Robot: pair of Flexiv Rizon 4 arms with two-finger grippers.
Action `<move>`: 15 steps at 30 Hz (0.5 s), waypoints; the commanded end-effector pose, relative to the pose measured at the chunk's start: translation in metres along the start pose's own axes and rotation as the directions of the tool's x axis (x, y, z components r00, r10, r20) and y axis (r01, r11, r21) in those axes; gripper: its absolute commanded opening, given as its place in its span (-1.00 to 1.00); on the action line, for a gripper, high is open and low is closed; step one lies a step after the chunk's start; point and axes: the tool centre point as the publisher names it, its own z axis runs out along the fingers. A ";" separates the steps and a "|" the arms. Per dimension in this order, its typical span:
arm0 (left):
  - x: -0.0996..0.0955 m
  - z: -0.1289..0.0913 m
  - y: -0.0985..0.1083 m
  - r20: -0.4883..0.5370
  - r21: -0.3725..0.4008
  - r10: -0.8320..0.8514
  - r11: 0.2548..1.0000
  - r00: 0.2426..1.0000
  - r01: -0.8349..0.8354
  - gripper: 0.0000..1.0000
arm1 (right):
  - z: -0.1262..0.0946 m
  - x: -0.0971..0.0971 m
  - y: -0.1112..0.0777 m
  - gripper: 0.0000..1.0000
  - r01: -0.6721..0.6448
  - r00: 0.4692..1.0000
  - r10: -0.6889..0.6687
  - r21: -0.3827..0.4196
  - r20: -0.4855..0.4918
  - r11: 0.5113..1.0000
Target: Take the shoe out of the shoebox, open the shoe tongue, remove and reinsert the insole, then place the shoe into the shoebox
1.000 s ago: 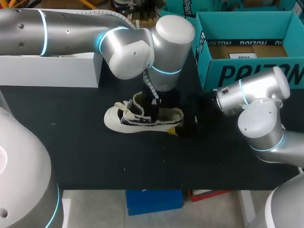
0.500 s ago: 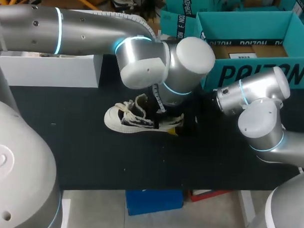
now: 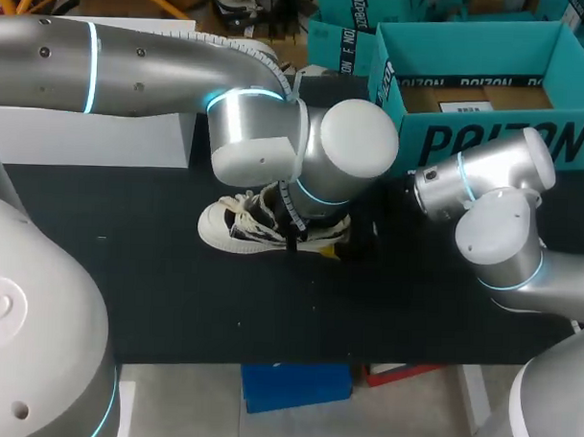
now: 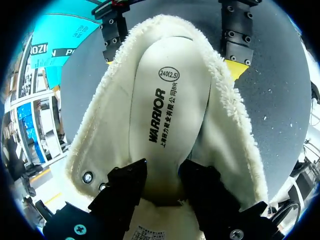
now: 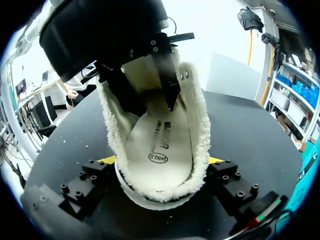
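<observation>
The shoe (image 3: 236, 228) stands upright mid-table (image 3: 174, 291), well apart from the shoebox (image 3: 487, 139).

The right gripper (image 5: 161, 162) clamps the heel from both sides. The left gripper (image 4: 162, 175) is down inside the opening, over the insole (image 4: 170, 100). It is not yet pinching the insole.

Hazards:
- A pull with a poor hold would likely buckle the insole or drag it against the fleece lining.
- A hard pull could slip the heel out of the right clamp and shift the shoe.

Obstructions:
- The left arm's wrist covers the opening from above.
- The right arm stands between shoe and shoebox.
- A white box (image 3: 93, 135) sits at the table's far left.
</observation>
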 end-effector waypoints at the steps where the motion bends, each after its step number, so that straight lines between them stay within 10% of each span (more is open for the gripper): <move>1: 0.001 0.148 0.014 0.032 0.011 0.001 1.000 0.999 -0.001 -0.17 | 0.002 0.000 -0.006 -1.00 -0.002 1.000 0.002 0.003 -0.001 1.000; 11: -0.014 0.157 0.018 0.030 0.058 -0.051 0.997 0.998 0.049 -0.22 | 0.002 0.000 -0.006 -1.00 -0.002 1.000 0.002 0.003 -0.001 1.000; 13: -0.013 0.160 0.017 0.020 0.061 -0.041 0.997 0.999 0.040 -1.00 | 0.002 0.000 -0.006 -1.00 -0.002 1.000 0.002 0.003 -0.001 1.000; 15: -0.010 0.163 0.015 0.007 0.060 -0.029 0.998 1.000 0.028 -1.00 | 0.002 0.000 -0.006 -1.00 -0.002 1.000 0.002 0.003 -0.001 1.000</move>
